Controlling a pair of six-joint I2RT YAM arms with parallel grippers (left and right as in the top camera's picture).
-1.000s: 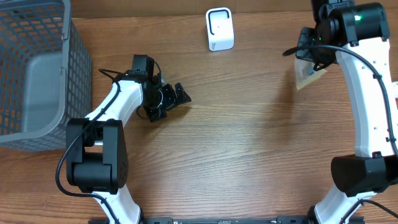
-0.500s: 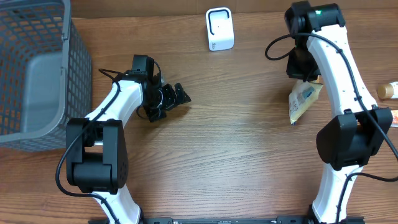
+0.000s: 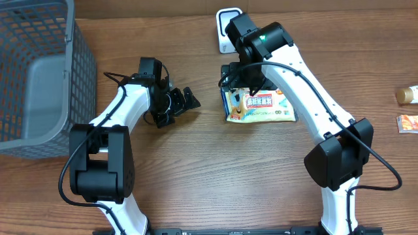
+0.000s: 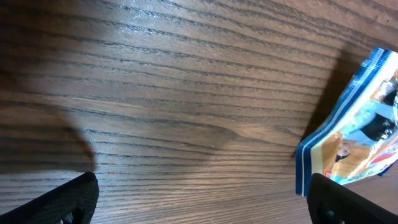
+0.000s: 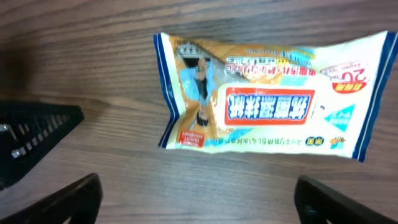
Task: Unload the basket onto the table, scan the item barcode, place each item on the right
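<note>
The right gripper hangs wide open, holding nothing, above the glossy blue-and-orange printed snack packet, which lies flat on the brown wooden table just in front of the small white box-shaped scanner. The left gripper, also spread and empty, sits beside the packet's end. I can see no barcode on the upturned face, so the scan may fail, and the jaws could skid off the flat, slippery film.

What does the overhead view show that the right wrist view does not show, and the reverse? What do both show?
Only overhead: the grey basket, the white scanner half hidden behind the right arm, and a small orange packet at the table's right edge. Only right wrist: the right hand's fingertips wide apart, and the print on the snack packet close up. Both: that packet lying flat on the wooden table, not held.
</note>
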